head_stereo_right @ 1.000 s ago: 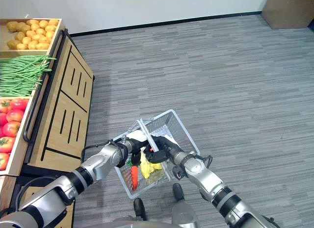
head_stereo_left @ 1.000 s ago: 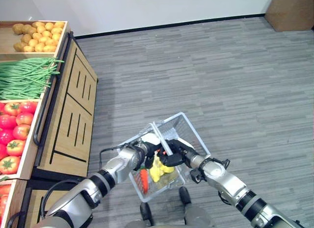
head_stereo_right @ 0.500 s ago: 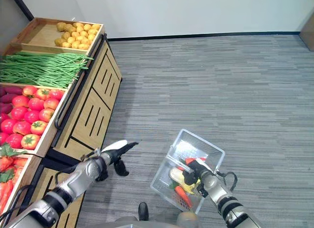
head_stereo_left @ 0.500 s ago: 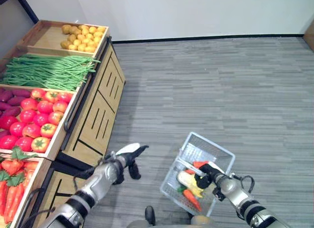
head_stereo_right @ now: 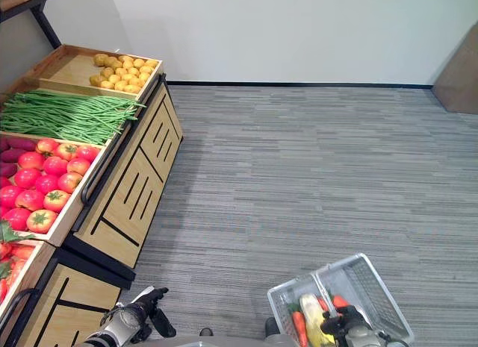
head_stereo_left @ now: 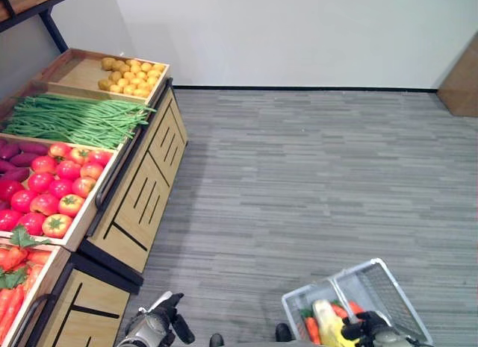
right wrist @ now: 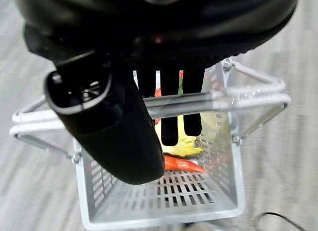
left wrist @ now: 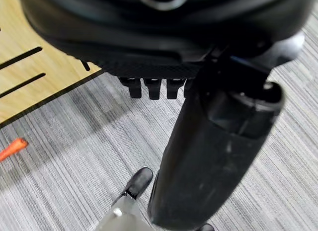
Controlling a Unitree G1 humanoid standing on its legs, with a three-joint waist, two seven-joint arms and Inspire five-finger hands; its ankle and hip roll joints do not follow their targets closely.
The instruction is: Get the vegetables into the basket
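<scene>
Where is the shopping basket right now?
The white wire basket hangs at the lower right of the head views, over the grey floor, its handles gripped by the robot's right hand. It holds carrots and something yellow.

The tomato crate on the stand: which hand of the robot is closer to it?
Left. The left hand hangs empty by the stand's lower front, below the tomato crate. The right hand is far across the floor, holding the basket by its handle.

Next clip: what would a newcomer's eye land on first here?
Probably the wooden produce stand on the robot's left, its crates bright with tomatoes, green beans and potatoes. Next, the white wire basket low on the right, holding carrots and yellow produce, its handle gripped by the right hand.
</scene>
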